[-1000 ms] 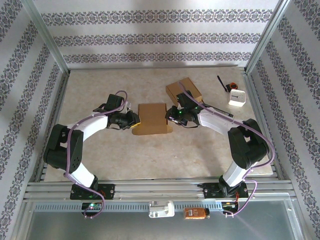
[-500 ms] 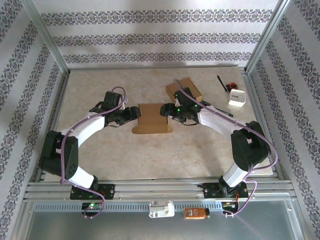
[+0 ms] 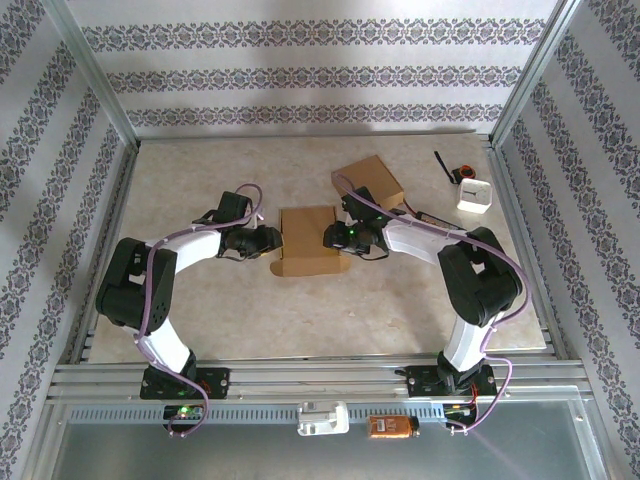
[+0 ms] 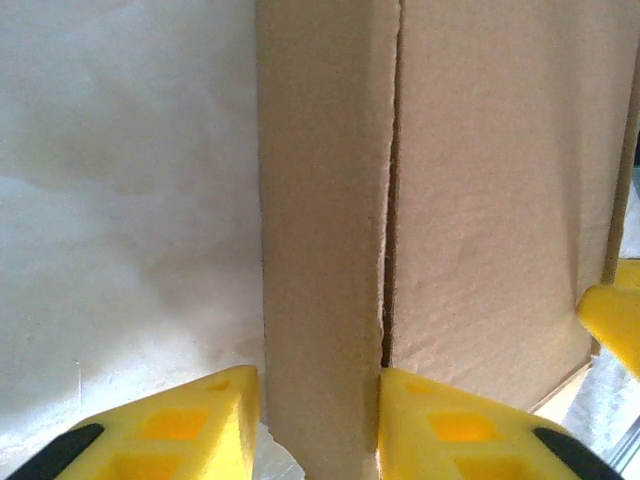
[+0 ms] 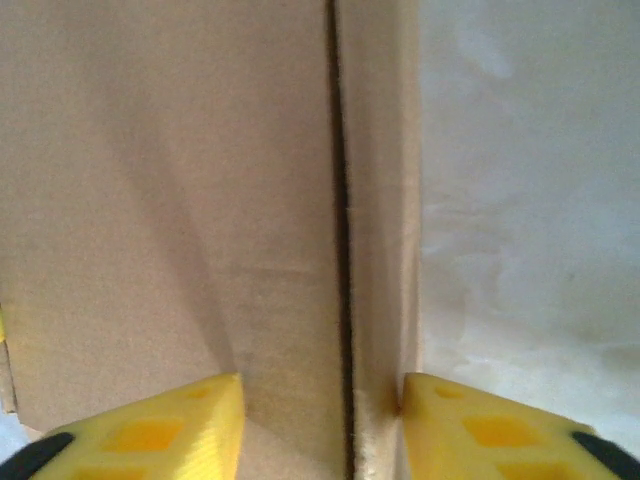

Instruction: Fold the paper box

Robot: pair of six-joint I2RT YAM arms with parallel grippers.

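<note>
Second cardboard box (image 3: 369, 181) far centre; white device (image 3: 474, 194), black tool (image 3: 443, 167) right.
</note>
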